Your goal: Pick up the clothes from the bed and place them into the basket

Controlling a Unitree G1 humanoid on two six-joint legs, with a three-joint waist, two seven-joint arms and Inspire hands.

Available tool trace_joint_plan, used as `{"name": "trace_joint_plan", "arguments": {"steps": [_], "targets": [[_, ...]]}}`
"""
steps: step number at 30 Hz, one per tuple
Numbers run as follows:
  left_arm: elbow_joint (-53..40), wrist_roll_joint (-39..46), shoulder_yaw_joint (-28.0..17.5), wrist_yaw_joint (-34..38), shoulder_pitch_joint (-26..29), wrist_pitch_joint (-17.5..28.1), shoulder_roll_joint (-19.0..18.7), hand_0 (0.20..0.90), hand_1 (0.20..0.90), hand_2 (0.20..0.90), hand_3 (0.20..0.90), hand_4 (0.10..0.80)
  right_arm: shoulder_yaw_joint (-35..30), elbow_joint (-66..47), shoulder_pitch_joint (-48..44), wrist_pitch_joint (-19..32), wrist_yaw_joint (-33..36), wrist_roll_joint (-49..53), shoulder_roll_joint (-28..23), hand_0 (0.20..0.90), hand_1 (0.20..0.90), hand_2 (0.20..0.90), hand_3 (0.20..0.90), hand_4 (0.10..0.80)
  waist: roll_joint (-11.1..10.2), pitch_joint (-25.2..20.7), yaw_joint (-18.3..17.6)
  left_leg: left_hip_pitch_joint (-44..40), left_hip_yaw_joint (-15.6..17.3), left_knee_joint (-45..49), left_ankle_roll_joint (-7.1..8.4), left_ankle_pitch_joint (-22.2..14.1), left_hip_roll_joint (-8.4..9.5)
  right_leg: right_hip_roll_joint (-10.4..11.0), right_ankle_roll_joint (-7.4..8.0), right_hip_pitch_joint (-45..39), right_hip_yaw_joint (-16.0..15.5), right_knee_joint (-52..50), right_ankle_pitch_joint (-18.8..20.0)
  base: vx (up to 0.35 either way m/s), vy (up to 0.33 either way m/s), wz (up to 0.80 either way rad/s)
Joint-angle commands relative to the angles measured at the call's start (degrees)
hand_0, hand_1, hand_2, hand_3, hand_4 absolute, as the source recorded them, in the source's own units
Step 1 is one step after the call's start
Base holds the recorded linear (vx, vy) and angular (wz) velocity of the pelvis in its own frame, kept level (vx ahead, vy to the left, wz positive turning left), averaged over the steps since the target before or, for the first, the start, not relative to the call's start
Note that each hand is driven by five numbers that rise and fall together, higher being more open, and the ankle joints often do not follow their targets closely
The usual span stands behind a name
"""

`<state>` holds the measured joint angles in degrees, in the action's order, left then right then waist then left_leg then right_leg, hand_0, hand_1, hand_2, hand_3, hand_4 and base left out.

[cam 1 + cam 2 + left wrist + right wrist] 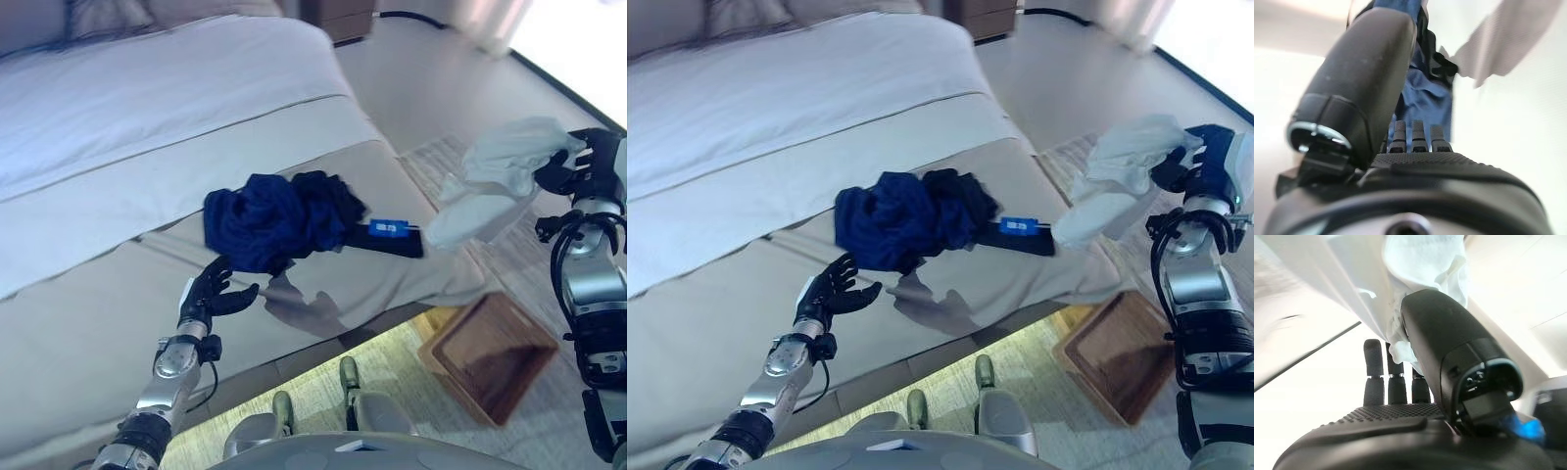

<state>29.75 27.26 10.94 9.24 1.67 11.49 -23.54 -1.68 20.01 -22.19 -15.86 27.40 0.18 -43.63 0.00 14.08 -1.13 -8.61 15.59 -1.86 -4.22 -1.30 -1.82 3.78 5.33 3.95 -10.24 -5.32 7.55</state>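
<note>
While pinched in right hand [573, 162] fingers [1396, 377], white garment [495, 176] dangles.

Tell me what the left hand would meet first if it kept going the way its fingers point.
Most likely the dark blue clothes heaped on the bed: the open left hand points up toward them, just short of their lower edge.

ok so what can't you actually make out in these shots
- How many pieces make up the dark blue clothes on the bed: bunched, folds hide each other in both eye views.
- The basket: the right arm passes before its right side, and its floor is in shadow.
- Left hand contact with the pile: the left wrist view is blocked by the thumb.
</note>
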Motion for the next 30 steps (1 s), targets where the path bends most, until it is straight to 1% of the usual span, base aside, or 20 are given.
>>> {"name": "trace_joint_plan", "arguments": {"steps": [1, 2, 3, 4, 5, 7, 10, 13, 15, 18, 21, 23, 24, 25, 27, 30], "targets": [[-5.5, 3.2, -1.6, 2.0, 0.9, 4.2, -2.0, 0.900, 0.900, 0.900, 0.900, 0.800, -1.1, -3.7, -6.4, 7.2, 5.1, -0.7, -5.5, 0.300, 0.300, 0.300, 0.200, 0.100, -0.4, -4.6, 2.1, 2.9, -5.8, 5.9, 1.91, -5.9, 2.16, 5.5, 0.14, -4.1, -1.4, -4.2, -5.3, -0.121, -0.206, -1.04], [-5.1, 4.0, -1.4, 3.4, 1.6, 4.2, -1.1, 0.900, 0.900, 0.900, 0.900, 0.800, -0.6, -2.5, -6.9, 8.4, 6.2, -0.6, -4.7, 0.300, 0.300, 0.300, 0.200, 0.100, -1.3, -4.9, 2.2, 3.2, -4.8, 6.0, 2.72, -5.8, 1.44, 4.9, 0.28, -6.0, -2.3, 1.0, -5.7, -0.089, -0.186, -0.81], [-4.8, 4.5, -1.4, 4.0, 2.1, 4.1, -0.4, 0.900, 0.900, 0.900, 0.900, 0.800, -0.3, -1.6, -7.2, 8.8, 6.3, -0.4, -4.7, 0.300, 0.300, 0.300, 0.200, 0.100, -1.6, -5.2, 1.9, 3.1, -4.3, 5.4, 3.20, -5.5, 1.09, 4.5, 0.49, -6.4, -2.1, 3.3, -5.4, -0.102, -0.210, -0.68], [-4.7, 4.7, -1.5, 4.3, 2.4, 4.0, 0.0, 0.900, 0.900, 0.900, 0.900, 0.800, -0.2, -1.3, -7.3, 8.7, 6.2, -0.4, -4.9, 0.300, 0.300, 0.300, 0.200, 0.100, -1.8, -5.3, 1.8, 3.1, -4.1, 5.0, 3.37, -5.3, 0.91, 4.3, 0.44, -6.6, -1.8, 4.1, -5.3, -0.059, -0.144, -0.44], [-4.7, 5.1, -1.4, 4.9, 2.8, 3.6, 1.0, 0.900, 0.900, 0.900, 0.900, 0.800, -0.5, -1.2, -7.3, 7.7, 5.9, -0.2, -5.6, 0.300, 0.300, 0.300, 0.200, 0.100, -2.1, -5.6, 1.2, 2.9, -3.9, 4.1, 3.57, -5.0, 0.73, 3.4, 0.15, -7.0, -0.8, 5.3, -5.7, -0.033, -0.132, -0.34], [-4.4, 4.8, -1.1, 5.0, 2.4, 3.3, 2.1, 0.900, 0.900, 0.900, 0.900, 0.800, -1.3, -1.5, -6.5, 6.3, 4.9, 0.6, -6.8, 0.300, 0.300, 0.300, 0.200, 0.100, -2.4, -6.2, 0.6, 2.6, -3.3, 2.9, 4.03, -4.2, 0.35, 2.5, -0.20, -7.5, -0.4, 6.1, -6.2, -0.013, -0.140, -0.13], [-3.9, 3.4, 0.0, 3.8, 1.0, 4.1, 2.9, 0.900, 0.900, 0.900, 0.900, 0.800, -3.3, -2.3, -3.7, 5.4, 3.3, 1.7, -6.9, 0.300, 0.300, 0.300, 0.200, 0.100, -2.4, -6.7, -0.4, 1.7, -2.5, 1.0, 4.62, -3.5, -0.02, 1.5, -0.58, -8.3, -0.1, 7.3, -6.4, 0.005, -0.118, -0.10], [-3.5, 2.8, 0.5, 2.4, 0.2, 3.9, 2.7, 0.900, 0.900, 0.900, 0.900, 0.800, -3.8, -2.1, -2.2, 5.1, 1.9, 1.8, -6.6, 0.300, 0.300, 0.300, 0.200, 0.100, -2.3, -6.9, -0.9, 1.0, -2.5, 0.3, 4.79, -3.3, 0.04, 0.8, -0.86, -8.7, 0.4, 8.0, -6.4, 0.024, -0.130, -0.08], [-2.8, 2.0, 1.0, -0.3, -0.2, 3.8, 2.2, 0.900, 0.900, 0.900, 0.900, 0.800, -3.4, -0.6, -1.9, 4.1, 0.7, 2.1, -6.4, 0.300, 0.300, 0.300, 0.200, 0.100, -2.2, -6.9, -1.2, 0.8, -2.3, 0.3, 5.03, -3.2, -0.15, 0.4, -1.05, -8.8, 0.5, 7.9, -6.6, 0.038, -0.140, -0.02], [-3.4, 0.7, 2.0, -2.9, -0.8, 4.2, 0.9, 0.900, 0.900, 0.900, 0.900, 0.800, -3.2, 2.2, -1.3, 2.8, 0.3, 2.8, -6.2, 0.300, 0.300, 0.300, 0.200, 0.100, -1.6, -6.9, -1.5, 0.8, -1.7, 0.0, 5.45, -2.7, -0.68, 0.0, -1.13, -8.6, 0.4, 8.2, -6.6, 0.030, -0.113, 0.00], [-5.2, -1.3, 3.1, -4.9, 0.0, 5.2, -0.4, 0.900, 0.900, 0.900, 0.900, 0.800, -3.1, 4.5, -1.3, 2.7, -0.6, 3.5, -5.8, 0.300, 0.300, 0.300, 0.200, 0.100, -0.8, -6.4, -1.9, 1.4, -1.8, -0.1, 5.82, -2.4, -0.91, -0.3, -1.23, -7.8, 0.7, 8.2, -6.5, -0.006, -0.108, 0.01], [-6.7, -1.9, 3.7, -6.2, 0.5, 5.4, -1.1, 0.900, 0.900, 0.900, 0.900, 0.800, -2.7, 5.3, -1.3, 3.0, -2.0, 4.7, -5.3, 0.300, 0.300, 0.300, 0.200, 0.100, -0.2, -6.1, -2.1, 1.7, -1.6, -0.2, 6.03, -2.2, -1.08, -0.3, -1.25, -7.2, 0.7, 8.3, -6.3, -0.026, -0.088, 0.00], [-7.8, -2.2, 4.0, -7.5, 0.9, 5.0, -1.7, 0.900, 0.900, 0.900, 0.900, 0.800, -2.2, 5.4, -1.2, 3.8, -4.4, 5.9, -4.6, 0.300, 0.300, 0.300, 0.200, 0.100, 0.4, -5.7, -2.4, 1.8, -1.4, -0.5, 6.18, -1.9, -1.21, -0.3, -1.28, -6.9, 0.8, 8.4, -6.1, -0.010, -0.038, -0.01], [-7.9, -2.1, 4.1, -7.8, 1.1, 5.0, -1.8, 0.900, 0.900, 0.900, 0.900, 0.800, -1.9, 5.4, -1.2, 4.0, -4.9, 5.9, -4.3, 0.300, 0.300, 0.300, 0.200, 0.100, 0.5, -5.6, -2.4, 1.8, -1.3, -0.6, 6.24, -1.8, -1.21, -0.3, -1.28, -6.9, 0.8, 8.4, -6.1, -0.006, -0.055, -0.03], [-7.9, -1.7, 4.3, -9.4, 1.9, 4.2, -2.1, 0.900, 0.900, 0.900, 0.900, 0.800, -0.8, 6.2, -1.2, 5.6, -7.4, 4.7, -3.4, 0.300, 0.300, 0.300, 0.200, 0.100, 1.1, -5.3, -2.8, 1.9, -0.9, -0.6, 6.52, -1.7, -1.28, -0.2, -1.23, -6.6, 0.9, 8.5, -5.9, 0.008, -0.079, -0.04], [-7.6, -1.7, 4.9, -9.7, 2.8, 4.1, -1.9, 0.900, 0.900, 0.900, 0.900, 0.800, 0.0, 7.5, -1.6, 6.1, -8.5, 3.0, -3.4, 0.300, 0.300, 0.300, 0.200, 0.100, 1.6, -4.7, -3.2, 2.1, -0.3, -0.3, 6.75, -1.7, -1.47, -0.1, -1.20, -6.1, 0.9, 8.3, -5.8, -0.001, -0.060, -0.11]]}}
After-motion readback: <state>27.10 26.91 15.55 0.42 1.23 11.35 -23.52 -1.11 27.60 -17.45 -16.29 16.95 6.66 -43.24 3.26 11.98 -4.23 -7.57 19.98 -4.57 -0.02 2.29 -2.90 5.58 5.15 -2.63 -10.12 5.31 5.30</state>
